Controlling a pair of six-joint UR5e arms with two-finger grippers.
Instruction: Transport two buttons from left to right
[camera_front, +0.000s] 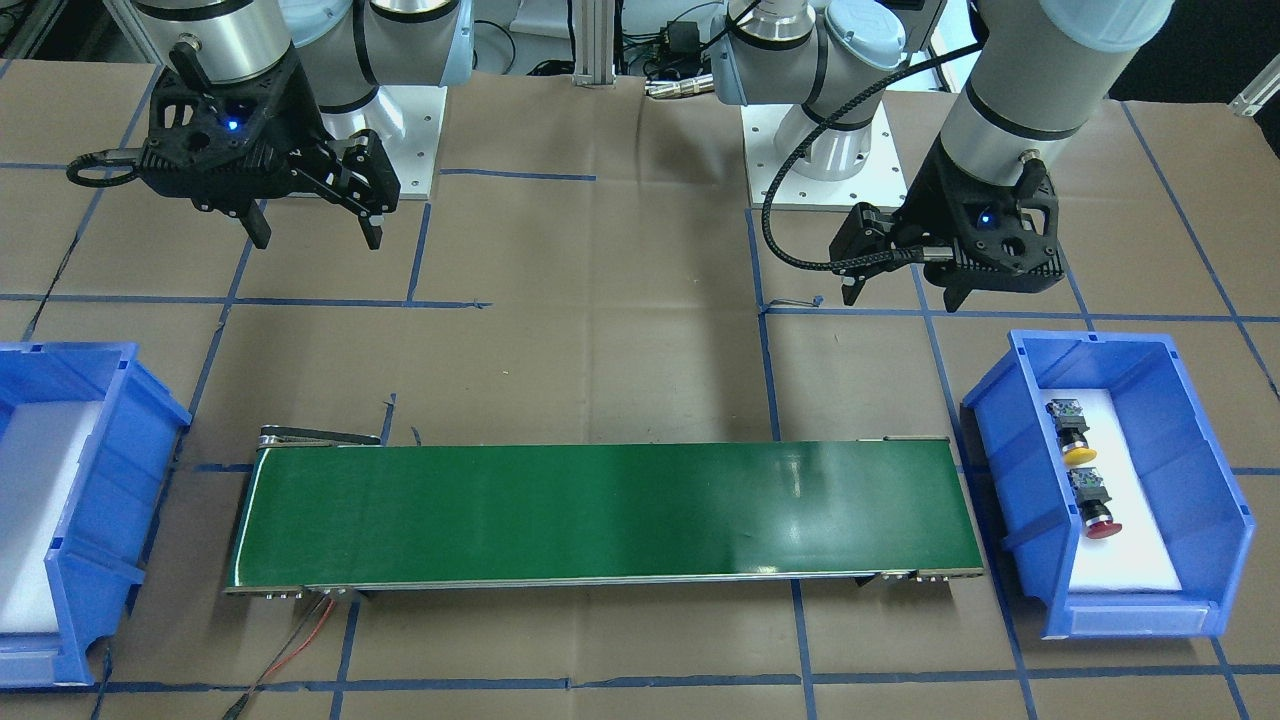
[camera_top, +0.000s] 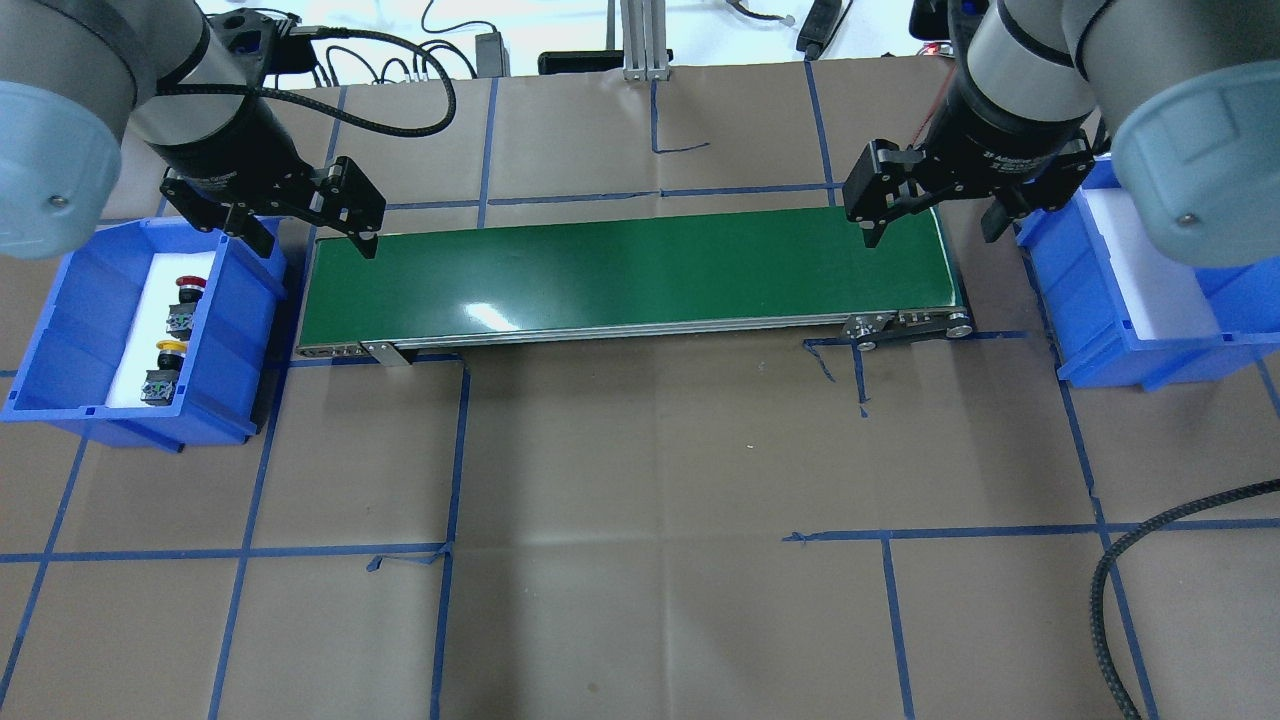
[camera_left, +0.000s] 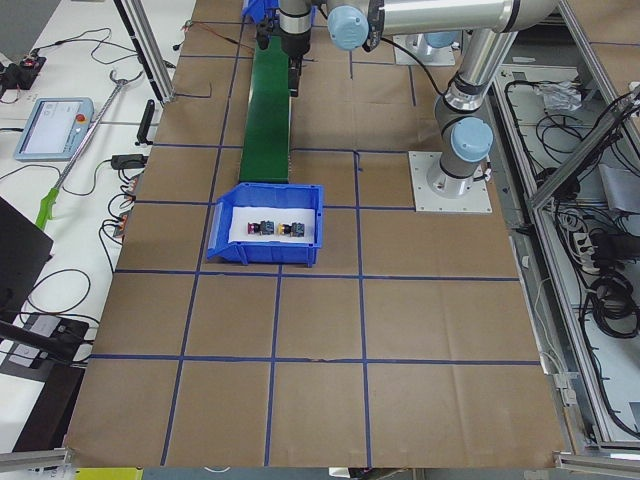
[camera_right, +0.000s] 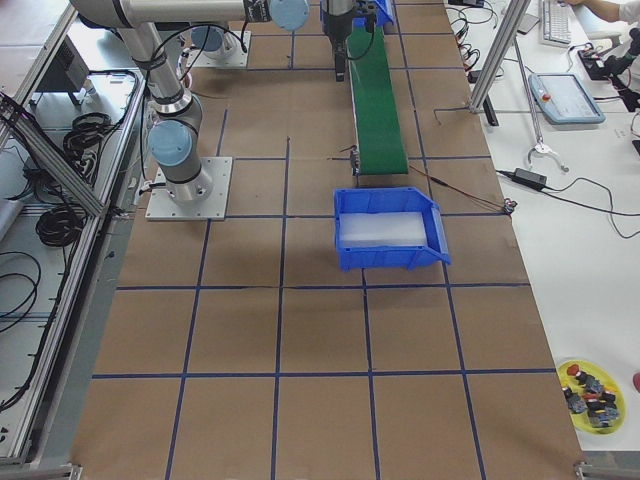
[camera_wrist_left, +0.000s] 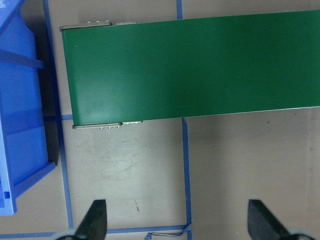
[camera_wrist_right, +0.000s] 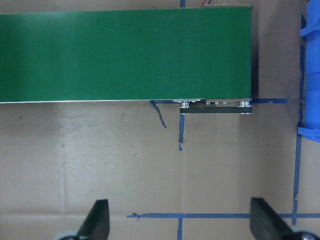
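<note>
**Both buttons in the left bin, both pincers spread and empty**

We show the yellow-capped button (camera_top: 165, 365) and the red-capped button (camera_top: 185, 300) lying on their sides on the white liner of the left blue bin (camera_top: 228, 345). They sit in one line, just beside each other, with the red one farther from the robot. Each cap points away from the robot's base. A green conveyor belt (camera_top: 630, 270) runs across the paper-covered desk (camera_top: 650, 480) between this bin and the right blue bin (camera_top: 1150, 360), in which we see only a white liner. The left pincer (camera_top: 315, 243) hangs above the bare table on the robot's side of the belt's near end, its fingers spread wide with nothing between them. The right pincer (camera_top: 932, 235) hangs above the bare table on the robot's side of the belt's opposite end, near the right bin, likewise spread and holding nothing. Neither pincer touches a button
</note>
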